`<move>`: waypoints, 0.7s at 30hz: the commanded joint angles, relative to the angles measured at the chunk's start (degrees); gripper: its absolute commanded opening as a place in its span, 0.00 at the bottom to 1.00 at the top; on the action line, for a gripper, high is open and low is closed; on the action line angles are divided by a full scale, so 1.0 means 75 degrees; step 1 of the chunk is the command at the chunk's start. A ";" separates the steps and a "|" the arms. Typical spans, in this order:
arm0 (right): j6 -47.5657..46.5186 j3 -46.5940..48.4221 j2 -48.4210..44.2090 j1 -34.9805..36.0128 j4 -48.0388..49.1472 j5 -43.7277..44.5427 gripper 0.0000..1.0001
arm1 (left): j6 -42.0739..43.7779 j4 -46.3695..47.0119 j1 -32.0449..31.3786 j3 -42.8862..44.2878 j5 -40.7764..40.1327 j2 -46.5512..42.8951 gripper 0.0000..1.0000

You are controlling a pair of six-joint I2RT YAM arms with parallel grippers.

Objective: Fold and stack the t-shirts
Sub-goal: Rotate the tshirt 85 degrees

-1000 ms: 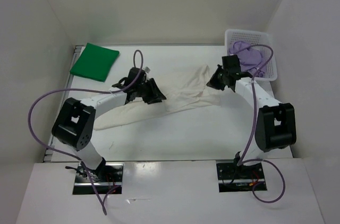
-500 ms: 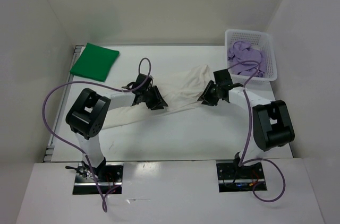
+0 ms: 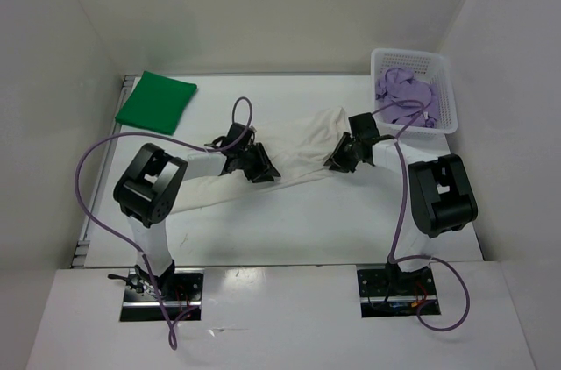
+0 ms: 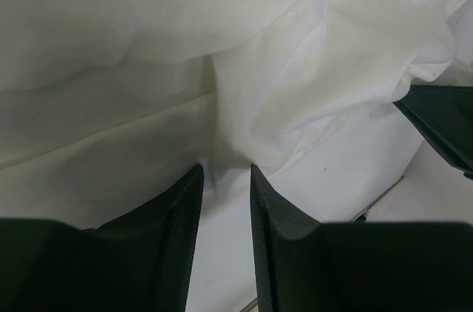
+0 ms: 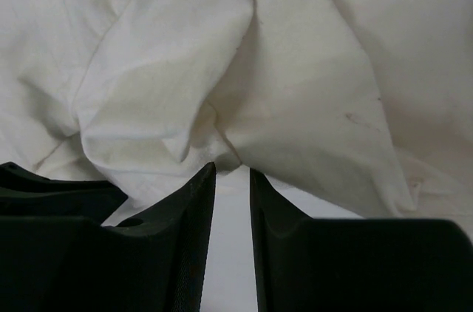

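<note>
The white-cream t-shirt (image 3: 302,146) lies stretched in a long band across the middle of the table. My left gripper (image 3: 260,166) is at the band's near edge and my right gripper (image 3: 340,160) is near its right end. In the left wrist view the left gripper (image 4: 225,168) is open, and a pucker of the shirt (image 4: 295,68) sits right at its tips. The right gripper (image 5: 231,166) is also open, its tips touching a gathered fold of the shirt (image 5: 295,105). A folded green t-shirt (image 3: 156,101) lies at the back left. The purple t-shirt (image 3: 403,89) is crumpled in the basket.
The white lattice basket (image 3: 408,53) stands at the back right corner. White walls close the table on three sides. A purple cable loops over each arm. Bare tabletop (image 3: 307,221) shows in front of the shirt.
The right gripper let go of the shirt's right end, then moved left and nearer. The left gripper shifted slightly right and nearer. The shirt's lower bulge has drawn into a narrower band.
</note>
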 commanded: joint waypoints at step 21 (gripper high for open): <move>0.0112 0.0408 -0.0299 0.0055 0.0230 0.0117 0.04 | -0.0168 -0.0108 -0.0202 0.0154 0.0129 -0.0361 0.12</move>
